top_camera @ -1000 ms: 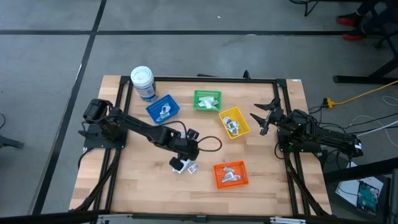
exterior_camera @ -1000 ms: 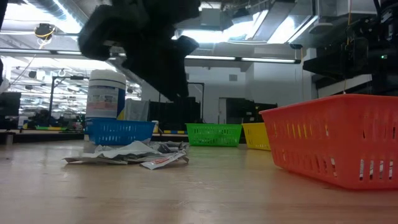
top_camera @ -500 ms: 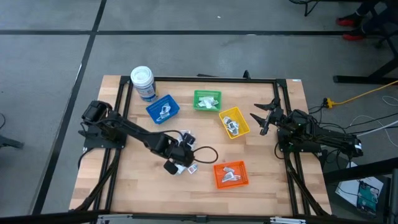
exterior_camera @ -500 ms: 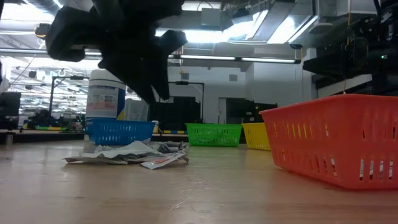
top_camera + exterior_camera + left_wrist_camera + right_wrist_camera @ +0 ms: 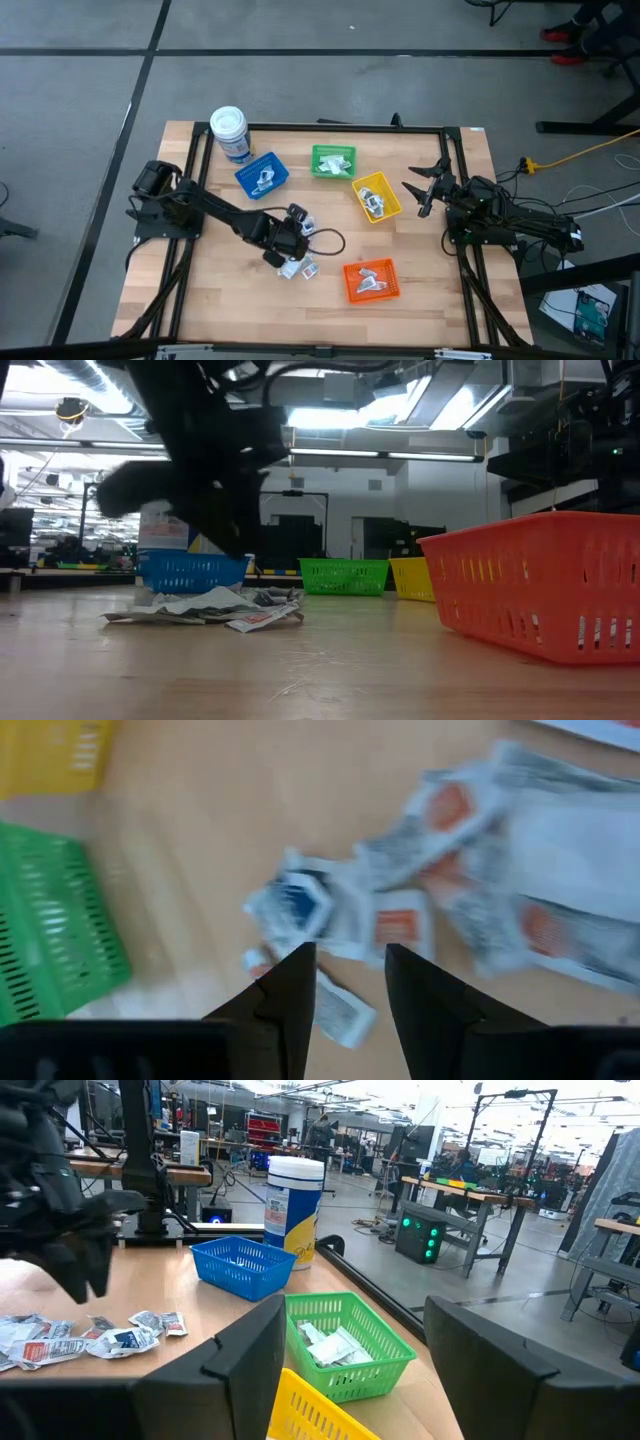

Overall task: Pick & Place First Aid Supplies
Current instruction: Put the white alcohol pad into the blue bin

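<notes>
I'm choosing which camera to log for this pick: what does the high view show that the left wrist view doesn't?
Only the high view shows the blue bin, orange bin, white-lidded jar and the waiting right pincer at the table's right side. Only the left wrist view shows the packets' red and blue marks and the left pincer open just above them. Both show the loose packets, green bin and yellow bin.
</notes>
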Controlling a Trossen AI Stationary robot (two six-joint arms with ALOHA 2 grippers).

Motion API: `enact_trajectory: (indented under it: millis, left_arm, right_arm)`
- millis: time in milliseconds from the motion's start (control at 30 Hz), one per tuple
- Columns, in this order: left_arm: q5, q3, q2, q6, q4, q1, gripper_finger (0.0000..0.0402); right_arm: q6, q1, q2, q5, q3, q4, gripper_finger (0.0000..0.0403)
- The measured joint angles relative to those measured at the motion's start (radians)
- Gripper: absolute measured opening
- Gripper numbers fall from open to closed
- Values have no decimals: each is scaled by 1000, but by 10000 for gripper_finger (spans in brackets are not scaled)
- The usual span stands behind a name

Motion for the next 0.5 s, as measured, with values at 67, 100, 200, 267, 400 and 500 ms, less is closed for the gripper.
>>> enact_trajectory:
  millis: [67,100,200,267,400,500]
  left_arm:
    - [-1,-10,0,0,41,21,116]
    - [3,-16,0,4,60,32,116]
    - [41,-32,0,40,114,61,116]
    - [72,-35,0,60,123,76,116]
    - [130,-34,17,94,136,101,115]
    - [126,-35,44,132,153,114,116]
  right_arm:
    - [0,0,0,0,0,0,236]
    - [0,0,0,0,0,0,236]
    - [0,0,0,0,0,0,236]
    - [0,0,0,0,0,0,236]
    - [0,0,0,0,0,0,236]
    - [0,0,0,0,0,0,236]
